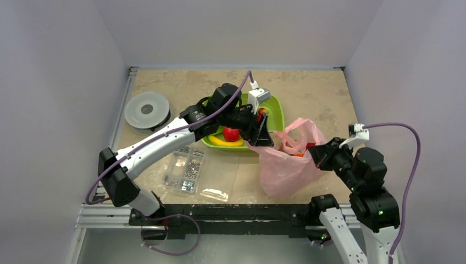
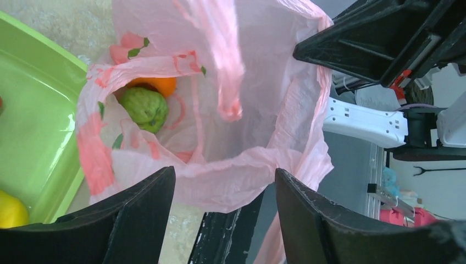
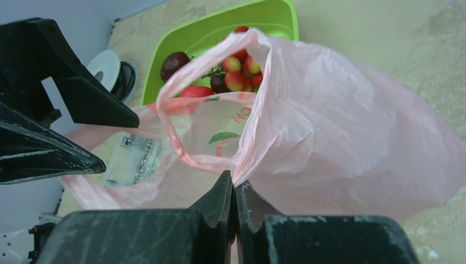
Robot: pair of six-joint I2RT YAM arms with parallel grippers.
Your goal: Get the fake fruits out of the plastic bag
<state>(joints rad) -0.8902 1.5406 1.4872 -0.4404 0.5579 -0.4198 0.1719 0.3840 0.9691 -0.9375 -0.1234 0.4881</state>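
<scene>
A thin, crinkly, translucent pink plastic bag (image 1: pixel 286 165) lay on the tabletop towards its near edge, right of the middle, its mouth facing a lime-green plastic tray (image 1: pixel 277 107) that sat in the middle of the tabletop. The right gripper (image 3: pixel 234 184) was clenched on the bag's film at the rim, lifting that side. The left gripper (image 2: pixel 224 181) hung over the open mouth by the tray's near right corner with its jaws apart; the bag's near rim showed in the gap, and contact could not be told. Inside the bag sat a knobbly green plastic fruit (image 2: pixel 144 108) touching a glossy orange fruit (image 2: pixel 159 85). In the tray lay a glossy red round fruit (image 1: pixel 231 133), a small yellow banana (image 1: pixel 225 142), a dark maroon round fruit (image 3: pixel 174 61) and a cluster of tiny red berries (image 3: pixel 239 69). A clear flat compartment box of metal screws (image 1: pixel 187 168) lay left of the bag, and a grey round spool (image 1: pixel 146 110) stood near the tabletop's left edge.
</scene>
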